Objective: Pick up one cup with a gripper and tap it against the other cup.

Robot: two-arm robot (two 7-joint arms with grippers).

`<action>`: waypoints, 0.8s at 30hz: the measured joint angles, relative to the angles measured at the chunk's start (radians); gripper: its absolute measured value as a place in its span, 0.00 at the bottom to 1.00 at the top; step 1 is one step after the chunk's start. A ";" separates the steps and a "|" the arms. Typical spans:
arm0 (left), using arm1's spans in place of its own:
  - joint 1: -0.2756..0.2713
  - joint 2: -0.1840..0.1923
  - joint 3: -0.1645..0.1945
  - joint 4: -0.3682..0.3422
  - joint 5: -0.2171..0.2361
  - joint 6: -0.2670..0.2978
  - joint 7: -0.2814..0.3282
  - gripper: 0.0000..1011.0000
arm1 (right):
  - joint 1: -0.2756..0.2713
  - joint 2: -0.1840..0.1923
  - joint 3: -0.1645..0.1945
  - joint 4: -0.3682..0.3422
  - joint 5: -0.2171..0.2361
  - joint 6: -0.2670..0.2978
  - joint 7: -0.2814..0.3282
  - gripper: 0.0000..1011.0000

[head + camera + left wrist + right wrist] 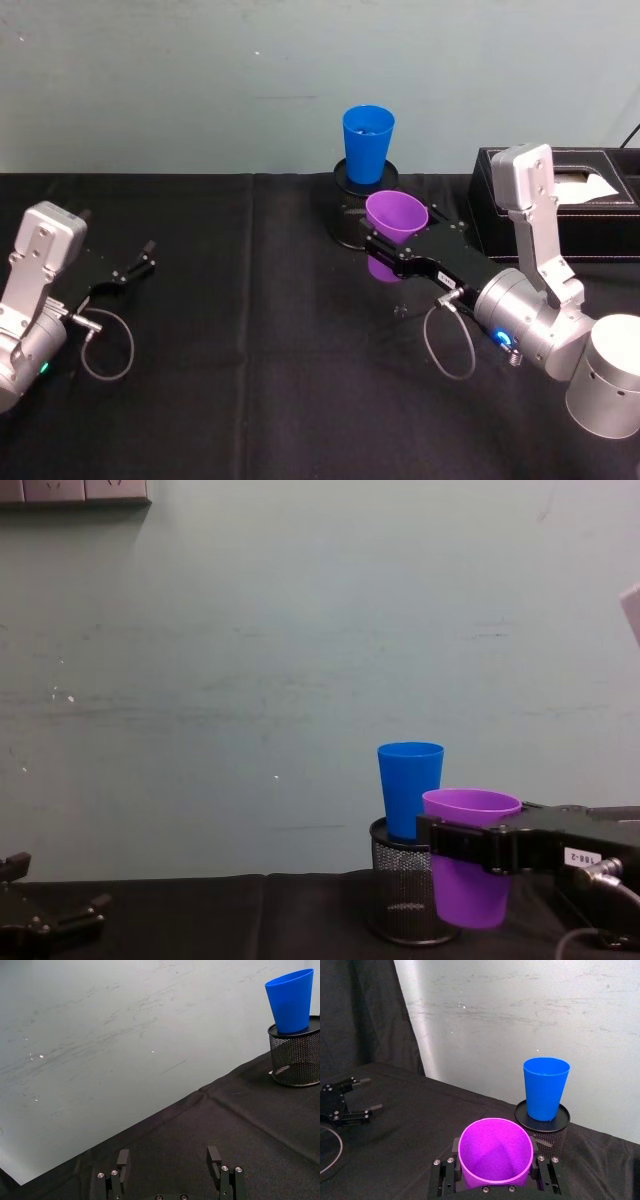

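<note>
Purple cup — empty, gripped by right hand — near blue cup on mesh holder; left hand wide

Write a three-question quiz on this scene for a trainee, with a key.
1. True or false: the blue cup stands on top of the mesh pen holder.
2. The right gripper is shut on: A) the purple cup; B) the blue cup; C) nothing.
3. Fill in: the left gripper, idle at the left, has its fingers ____.
Key: 1 true; 2 A; 3 open.
</note>
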 joint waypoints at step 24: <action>0.000 0.000 0.000 0.000 0.000 0.000 0.000 0.99 | 0.000 0.000 0.000 0.000 0.000 0.000 0.000 0.73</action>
